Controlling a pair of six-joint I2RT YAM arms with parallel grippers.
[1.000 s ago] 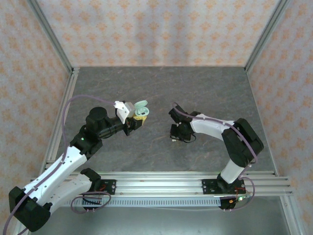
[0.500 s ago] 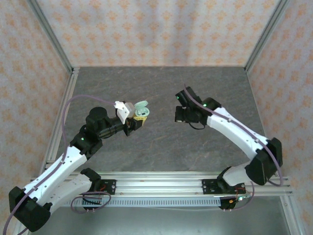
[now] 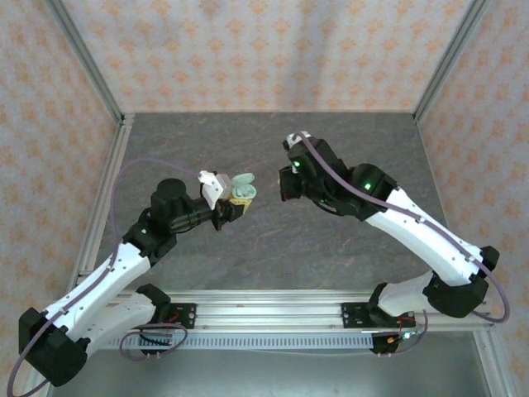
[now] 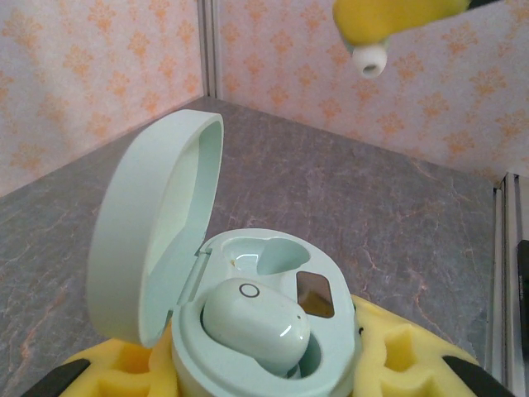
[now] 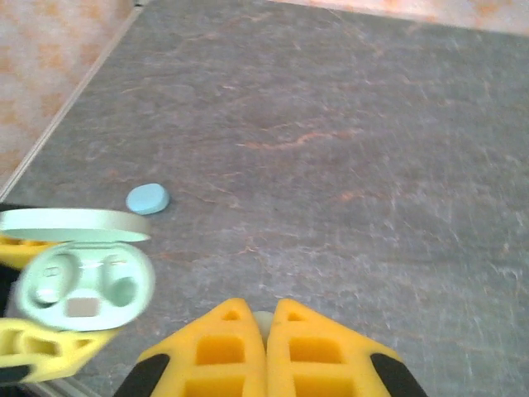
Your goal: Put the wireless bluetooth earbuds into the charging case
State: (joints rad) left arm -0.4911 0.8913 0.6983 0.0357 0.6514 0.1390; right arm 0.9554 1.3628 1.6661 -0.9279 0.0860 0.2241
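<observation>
My left gripper (image 3: 234, 204) is shut on the base of a mint-green charging case (image 4: 273, 331), held off the table with its lid (image 4: 153, 240) open. One whitish-green earbud (image 4: 252, 322) sits in the case's near socket; the far socket (image 4: 264, 256) is empty. My right gripper (image 5: 264, 318) is shut on a second whitish-green earbud (image 5: 263, 322), pinched between the yellow fingertips. In the left wrist view that earbud (image 4: 369, 59) hangs from the right fingers (image 4: 397, 16), above and beyond the case. From above, the right gripper (image 3: 286, 187) hovers just right of the case (image 3: 242, 190).
A pale blue oval case (image 5: 148, 198) lies shut on the grey table (image 5: 347, 165), beyond the held case (image 5: 83, 289). Patterned walls and aluminium frame rails (image 3: 99, 190) close in the table on the left, back and right.
The right arm rose from the table and swung up and left toward the held case, its jaws closing fully on the earbud. The left arm barely moved.
</observation>
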